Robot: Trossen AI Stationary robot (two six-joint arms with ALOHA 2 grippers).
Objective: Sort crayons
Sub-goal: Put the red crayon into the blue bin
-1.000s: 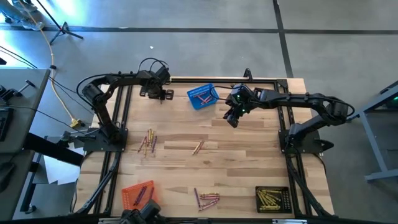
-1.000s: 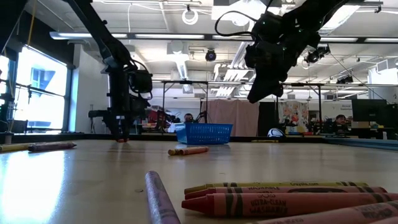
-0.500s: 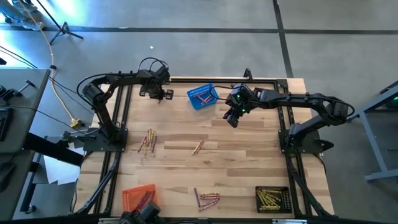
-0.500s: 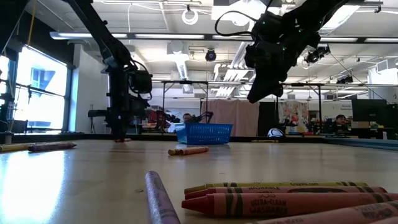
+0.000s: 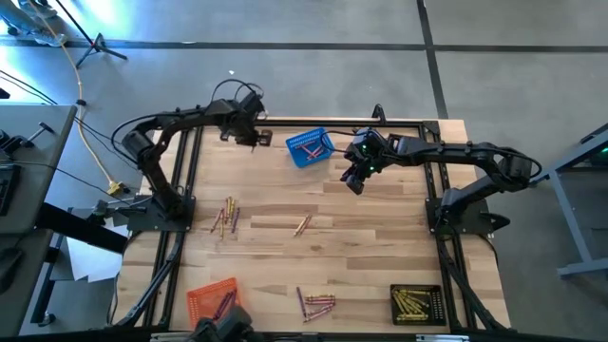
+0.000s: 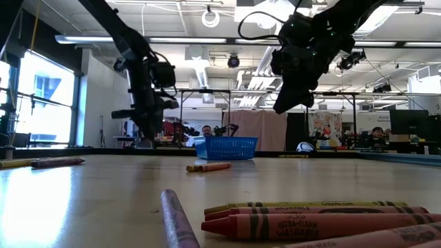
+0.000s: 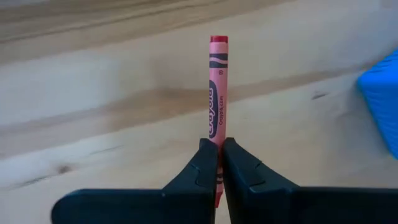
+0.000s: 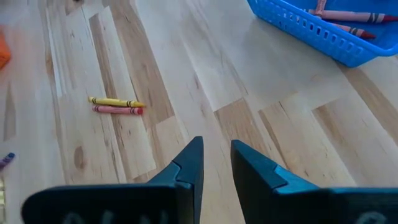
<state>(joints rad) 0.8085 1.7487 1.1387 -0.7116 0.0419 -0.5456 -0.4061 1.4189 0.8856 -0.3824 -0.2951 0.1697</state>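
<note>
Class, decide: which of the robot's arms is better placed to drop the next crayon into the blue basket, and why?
Left. The left gripper is shut on a red crayon beside the blue basket; the right gripper hovers nearby, holding nothing.

Held crayon: a red crayon with a paper label, pinched at its lower end between two dark fingers, its length sticking straight out past them above the wood.
Crayons in blue basket: a few pink and red sticks lying flat inside, near the far edge of the table.
Middle pair: a yellow crayon and a pink one lying side by side, touching, mid-table.
Left group: several crayons in yellow, red and purple tones, roughly parallel.
Front group: purple, yellow and red crayons lying flat, close together.
Orange basket: crayons inside, colours perhaps red and purple.
Black basket: many yellow crayons, packed in.
</note>
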